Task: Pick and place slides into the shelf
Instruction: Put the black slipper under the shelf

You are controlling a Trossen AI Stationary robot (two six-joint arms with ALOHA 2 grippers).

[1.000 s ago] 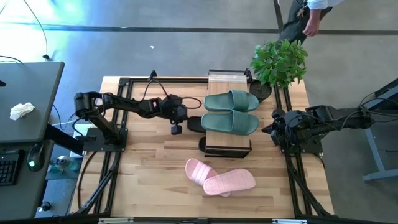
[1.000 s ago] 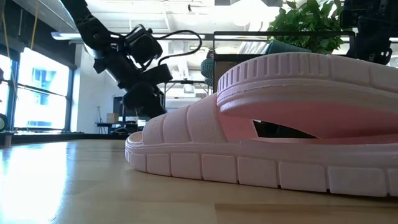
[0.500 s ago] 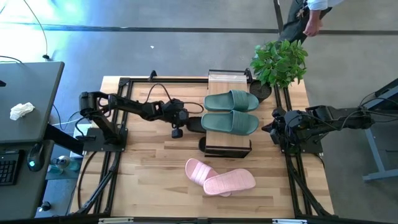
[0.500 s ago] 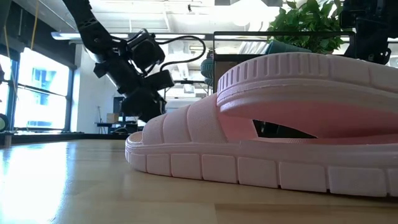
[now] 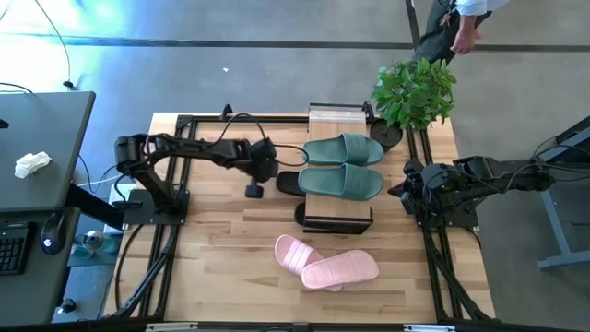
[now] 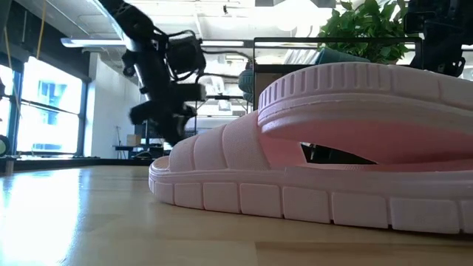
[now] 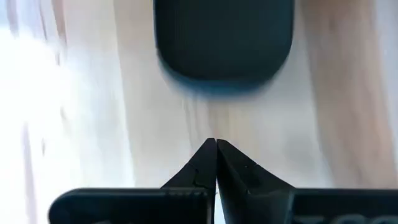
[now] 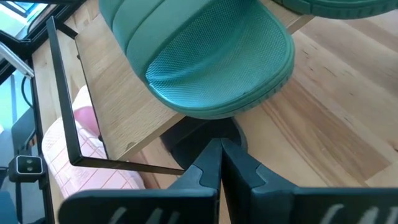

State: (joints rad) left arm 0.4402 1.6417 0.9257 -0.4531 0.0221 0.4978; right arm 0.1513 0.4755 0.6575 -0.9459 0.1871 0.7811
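Observation:
Two sage green slides (image 5: 342,166) lie side by side on the top board of the shelf (image 5: 336,118). Under it, the ends of two black slides (image 5: 289,183) stick out toward the table's left. The pale pink pair (image 5: 327,263) lies on the tabletop near the front, one slide overlapping the other. My left gripper (image 5: 252,191) hovers shut, pointing down at the table just left of a black slide's end (image 7: 224,43). My right gripper (image 5: 404,192) waits shut at the shelf's right side, facing a green slide (image 8: 205,56).
A potted plant (image 5: 415,92) stands at the table's far right corner, beside the shelf. Black frame rails (image 5: 180,166) run along both table sides. Bare wood lies left of the shelf and around the pink pair. A person (image 5: 452,23) stands beyond the far edge.
My left gripper, still shut, has tipped to point more steeply down and rolled somewhat. Its tip has drawn a little toward the table's left, away from the shelf. The slides and the right arm have stayed put.

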